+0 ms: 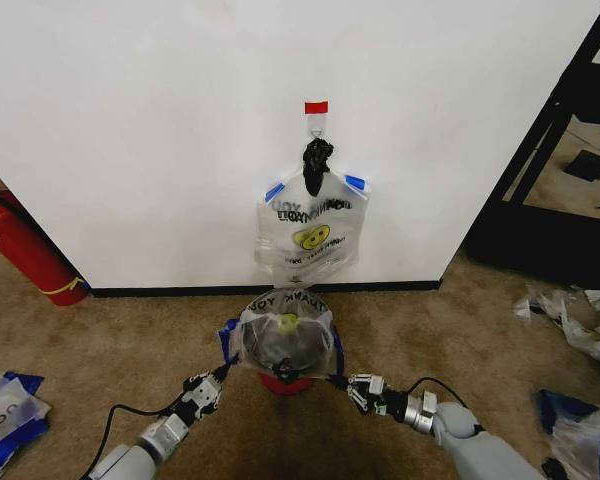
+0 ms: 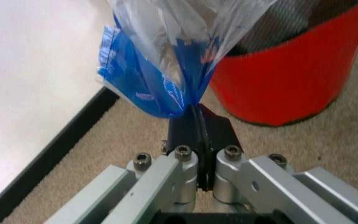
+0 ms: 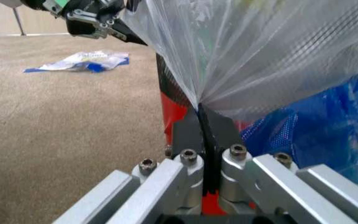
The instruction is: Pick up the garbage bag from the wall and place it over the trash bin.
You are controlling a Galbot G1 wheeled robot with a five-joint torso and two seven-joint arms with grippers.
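You see the garbage bag [image 1: 285, 330] draped over the trash bin [image 1: 284, 380], which stands on the carpet [image 1: 130, 360] just in front of the wall [image 1: 160, 140]. The bag's mouth covers the bin's top, and its lettering faces the wall side. The bin's red base shows below the plastic.

Left gripper [image 1: 223, 372]: it sits low at the bin's left side. In the left wrist view the left gripper [image 2: 199, 112] has both fingers pressed together on a blue handle section of the bag [image 2: 160, 60]. The plastic gathers to a point where the fingers pinch it. The red base of the bin [image 2: 285, 79] stands just beside the fingers, and the black baseboard [image 2: 48, 158] runs along the wall behind.

Right gripper [image 1: 342, 381]: it sits low at the bin's right side. In the right wrist view the right gripper [image 3: 203, 109] is clamped on the translucent film of the bag [image 3: 272, 51], with a blue handle part hanging beside it. The opposite gripper shows farther off in that view, at the bag's far edge.

On the wall above the bin, further bags [image 1: 310, 225] hang from a hook under a red tape strip [image 1: 316, 107], with a black knotted lump [image 1: 316, 160] at their top. A red fire extinguisher [image 1: 25, 250] leans at the left.
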